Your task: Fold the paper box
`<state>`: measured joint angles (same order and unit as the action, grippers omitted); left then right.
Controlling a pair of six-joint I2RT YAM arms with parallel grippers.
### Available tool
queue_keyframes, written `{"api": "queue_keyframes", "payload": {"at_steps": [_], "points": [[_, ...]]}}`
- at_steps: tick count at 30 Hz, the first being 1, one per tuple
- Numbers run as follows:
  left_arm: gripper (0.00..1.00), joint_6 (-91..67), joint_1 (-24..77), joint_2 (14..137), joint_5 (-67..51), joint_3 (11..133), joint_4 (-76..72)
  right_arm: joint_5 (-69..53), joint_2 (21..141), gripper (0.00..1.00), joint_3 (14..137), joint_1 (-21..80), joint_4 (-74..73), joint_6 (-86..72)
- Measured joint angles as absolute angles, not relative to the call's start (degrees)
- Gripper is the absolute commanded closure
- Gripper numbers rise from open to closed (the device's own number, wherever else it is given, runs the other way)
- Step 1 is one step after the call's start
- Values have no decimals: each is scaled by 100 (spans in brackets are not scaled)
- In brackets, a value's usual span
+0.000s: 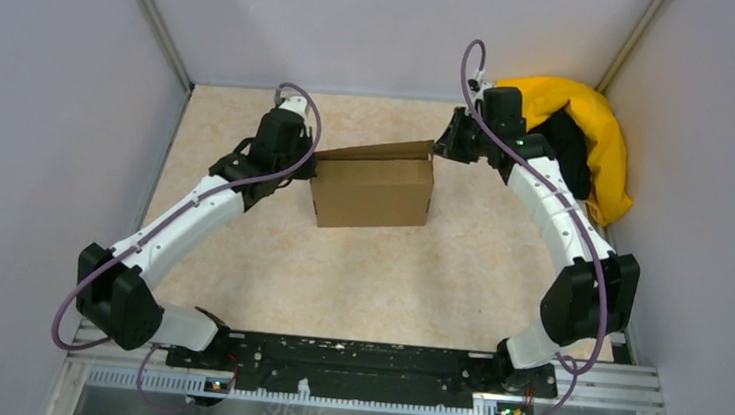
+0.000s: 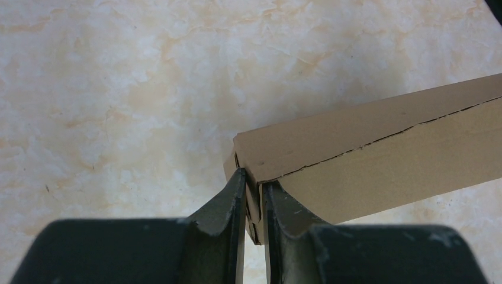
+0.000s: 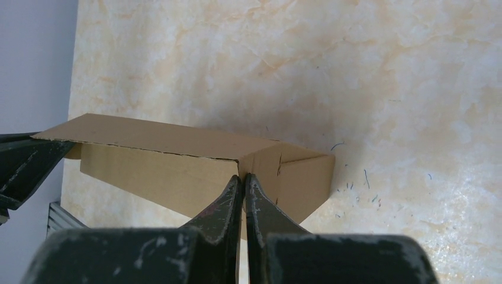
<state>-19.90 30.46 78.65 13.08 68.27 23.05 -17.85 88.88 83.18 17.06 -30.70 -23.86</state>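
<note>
The paper box (image 1: 372, 190) is stood mid-counter (image 1: 407, 281), its lid ajar. Its left corner is pinched by the nearly closed left claw (image 2: 253, 184). The right claw (image 3: 243, 179) is fully closed, tips against the lid's right end (nothing visibly held). Under uneven pressing, the lid could be creased or the pinched corner torn.

I am working in a robotics lab test cell: a marble-patterned table (image 1: 358, 267) boxed in by plain grey partition walls (image 1: 43, 89) with metal corner posts (image 1: 154, 18). Two white-and-black robot arms (image 1: 192, 217) trailing purple cables (image 1: 466, 71) are bolted to a black plate (image 1: 370, 363) on aluminium rails (image 1: 629, 386) at the near edge.
</note>
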Motion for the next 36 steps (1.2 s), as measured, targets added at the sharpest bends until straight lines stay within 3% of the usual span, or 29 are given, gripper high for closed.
{"api": "queue_keyframes", "payload": {"at_steps": [16, 36], "points": [[81, -1994, 3146, 7920, 1481, 6831, 2305, -1940, 8858, 100, 8281, 1632, -3089, -2425], [86, -2169, 3297, 7712, 1815, 6445, 1973, -1968, 8180, 100, 7275, 1619, -2303, -2617]]}}
